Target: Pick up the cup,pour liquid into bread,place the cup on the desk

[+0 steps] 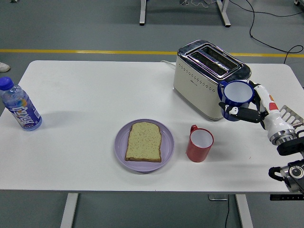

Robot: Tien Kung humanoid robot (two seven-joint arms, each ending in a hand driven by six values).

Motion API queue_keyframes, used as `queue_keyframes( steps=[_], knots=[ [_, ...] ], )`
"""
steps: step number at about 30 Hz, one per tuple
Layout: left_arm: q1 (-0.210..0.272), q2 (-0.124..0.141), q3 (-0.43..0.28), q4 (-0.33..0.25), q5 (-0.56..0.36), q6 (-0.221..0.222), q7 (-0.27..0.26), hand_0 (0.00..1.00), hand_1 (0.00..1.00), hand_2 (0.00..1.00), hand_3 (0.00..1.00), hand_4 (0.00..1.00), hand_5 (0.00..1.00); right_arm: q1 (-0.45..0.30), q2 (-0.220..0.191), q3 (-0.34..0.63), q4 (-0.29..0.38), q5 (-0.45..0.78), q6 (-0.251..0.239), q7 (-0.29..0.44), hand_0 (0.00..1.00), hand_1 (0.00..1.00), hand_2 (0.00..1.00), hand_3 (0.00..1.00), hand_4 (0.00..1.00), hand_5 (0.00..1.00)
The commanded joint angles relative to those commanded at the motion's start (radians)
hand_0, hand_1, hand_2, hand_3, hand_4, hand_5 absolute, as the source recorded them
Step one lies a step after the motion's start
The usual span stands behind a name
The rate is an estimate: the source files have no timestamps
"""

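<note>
Blue cup (pixel 236 99) is held by the right hand (pixel 251 110), fingers curled around its body; cup is clear of the table, roughly upright, white interior visible. It sits in front of the toaster's (pixel 209 77) right end, overlapping it in the head view. The right arm enters from the lower right corner.

Bread slice (pixel 144 141) lies flat on a lilac plate (pixel 120 144) near the table's front centre. Red mug (pixel 199 144) stands upright just right of the plate, apart from it, and below-left of the held cup. Water bottle (pixel 19 107) with blue cap stands at the far left of the white table (pixel 95 90). A metal rack-like item (pixel 290 114) shows at the right edge, partly hidden behind the arm.
</note>
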Motion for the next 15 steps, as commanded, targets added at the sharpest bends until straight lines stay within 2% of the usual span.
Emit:
queue_keyframes(
  steps=[10,15],
  knots=[
    [-0.002,0.001,-0.001,0.0,-0.001,0.002,0.0,0.69,0.756,0.773,0.611,0.396,0.998,0.115,0.024,-0.107,-0.031,-0.073,0.026,-0.107,0.349,0.384,0.514,0.525,0.769,0.002],
    [-0.003,0.001,0.0,-0.001,-0.003,0.002,0.0,0.69,0.756,0.773,0.611,0.396,0.998,0.166,0.042,-0.149,-0.043,-0.122,0.027,-0.121,0.346,0.378,0.512,0.522,0.77,0.002]
  ],
)
